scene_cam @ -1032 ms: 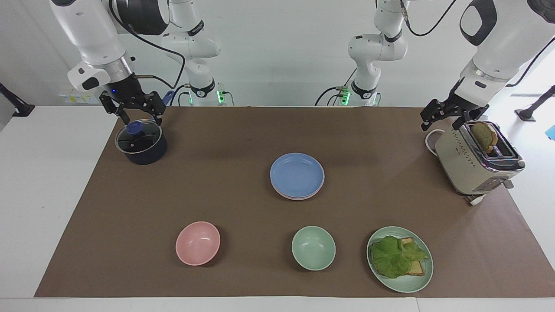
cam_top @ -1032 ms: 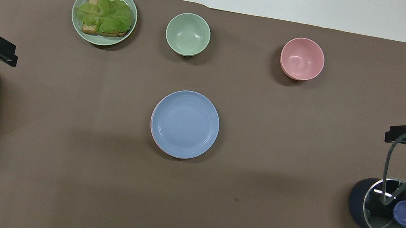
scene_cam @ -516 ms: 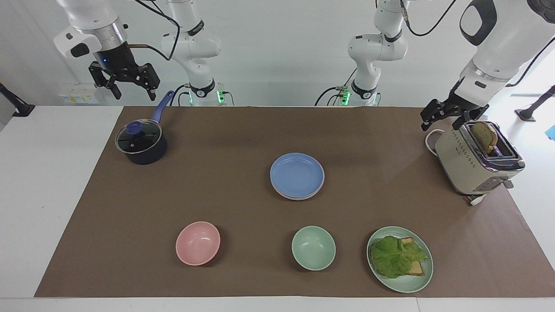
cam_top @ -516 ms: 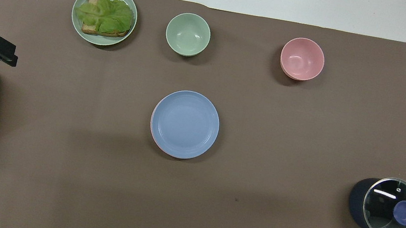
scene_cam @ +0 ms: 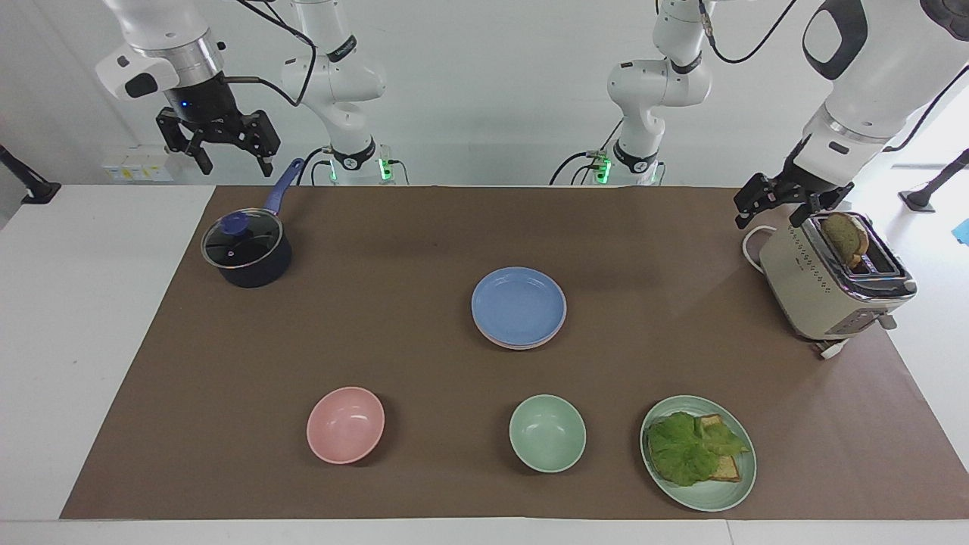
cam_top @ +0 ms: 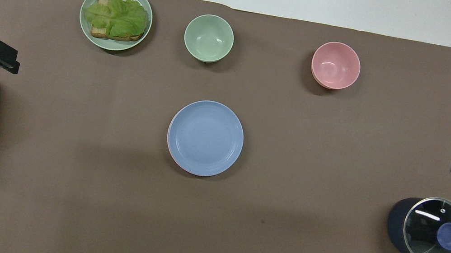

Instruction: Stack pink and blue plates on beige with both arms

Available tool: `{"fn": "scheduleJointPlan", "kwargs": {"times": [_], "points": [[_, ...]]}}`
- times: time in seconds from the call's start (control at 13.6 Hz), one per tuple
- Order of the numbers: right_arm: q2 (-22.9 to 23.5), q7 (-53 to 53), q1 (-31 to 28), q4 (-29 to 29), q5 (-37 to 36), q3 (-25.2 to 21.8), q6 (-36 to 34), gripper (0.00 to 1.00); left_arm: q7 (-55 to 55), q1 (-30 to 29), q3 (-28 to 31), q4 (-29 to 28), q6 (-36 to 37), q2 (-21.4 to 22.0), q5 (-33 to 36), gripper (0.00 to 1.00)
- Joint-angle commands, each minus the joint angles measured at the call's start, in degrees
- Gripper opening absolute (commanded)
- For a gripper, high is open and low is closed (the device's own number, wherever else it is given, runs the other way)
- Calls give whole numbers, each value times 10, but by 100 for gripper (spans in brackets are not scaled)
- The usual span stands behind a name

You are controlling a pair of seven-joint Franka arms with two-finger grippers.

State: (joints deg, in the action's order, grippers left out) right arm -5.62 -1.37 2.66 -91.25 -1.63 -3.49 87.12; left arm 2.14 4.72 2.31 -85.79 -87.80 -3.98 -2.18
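Blue plate [scene_cam: 518, 305] sits top of stack at mat centre; pink plate [scene_cam: 506, 343] shows only as thin rim under it. Beige plate not discernible beneath. Stack is nearer the robots than the pink bowl [scene_cam: 345, 425], green bowl [scene_cam: 547, 433] and green plate [scene_cam: 738, 488] w/ toast + lettuce.

Right gripper [scene_cam: 229, 157] raised, over table edge by the pot [scene_cam: 247, 253]; fingers apart, nothing held. Left gripper [scene_cam: 771, 211] hangs over the toaster [scene_cam: 814, 291], just beside its slot; fingers spread, empty.
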Motion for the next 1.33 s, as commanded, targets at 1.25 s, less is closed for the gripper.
{"fn": "scheduleJointPlan", "kwargs": {"times": [1.25], "points": [[-11,15,1,-37,4,1,16,100,-5,-4,-3,-3,6,4,8,100]]}}
